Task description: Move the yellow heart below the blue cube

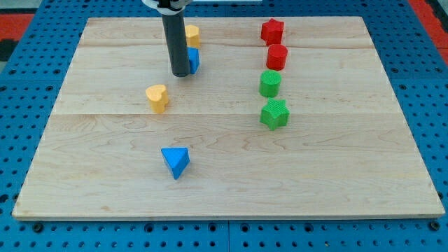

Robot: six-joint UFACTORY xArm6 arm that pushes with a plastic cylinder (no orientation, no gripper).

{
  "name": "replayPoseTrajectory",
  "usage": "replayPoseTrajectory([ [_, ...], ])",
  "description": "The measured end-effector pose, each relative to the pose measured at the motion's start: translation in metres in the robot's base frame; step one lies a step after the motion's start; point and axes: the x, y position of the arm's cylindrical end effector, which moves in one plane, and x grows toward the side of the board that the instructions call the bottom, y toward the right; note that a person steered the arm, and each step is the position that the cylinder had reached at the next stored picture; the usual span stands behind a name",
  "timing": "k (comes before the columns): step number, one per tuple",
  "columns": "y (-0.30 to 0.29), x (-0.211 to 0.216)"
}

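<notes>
The yellow heart (157, 97) lies on the wooden board left of centre. The blue cube (192, 59) sits near the view's top, partly hidden behind my rod. My tip (180, 73) rests just at the blue cube's left side, above and to the right of the yellow heart, about a block's width away from the heart. A second yellow block (192, 34) sits just above the blue cube, also partly behind the rod.
A blue triangular block (176, 162) lies lower centre. On the right runs a column: red star (272, 31), red cylinder (276, 57), green cylinder (269, 83), green star (274, 114). The wooden board (350, 175) sits on a blue pegboard.
</notes>
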Motion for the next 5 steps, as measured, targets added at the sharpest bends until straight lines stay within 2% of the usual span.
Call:
replayPoseTrajectory([
  [1,0.009,0.0],
  [2,0.034,0.02],
  [3,0.045,0.073],
  [4,-0.003,0.126],
  [5,-0.067,0.116],
])
